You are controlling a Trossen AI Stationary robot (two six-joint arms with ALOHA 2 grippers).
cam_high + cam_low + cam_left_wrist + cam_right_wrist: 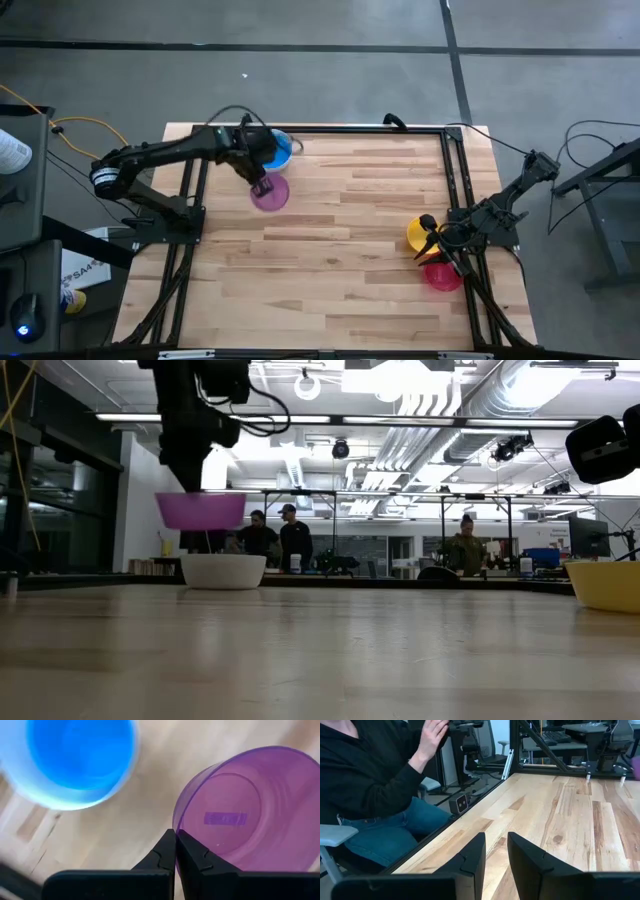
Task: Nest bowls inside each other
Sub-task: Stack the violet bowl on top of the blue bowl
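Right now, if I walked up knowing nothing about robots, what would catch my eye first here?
Probably the purple bowl hanging in the air near the table's far left corner, its rim pinched by the left gripper, above and beside a white bowl with a blue bowl in it. Across the table, near the right edge, a yellow bowl and a red-pink bowl sit under the right gripper, which holds nothing.

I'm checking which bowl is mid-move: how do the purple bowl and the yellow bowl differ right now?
The purple bowl hangs clear above the table, while the yellow bowl sits on it. The left end effector pinches the purple bowl's rim; nothing grips the yellow bowl. The purple bowl is near the blue bowl, the yellow beside a red-pink one. Both are upright, alike in shape.
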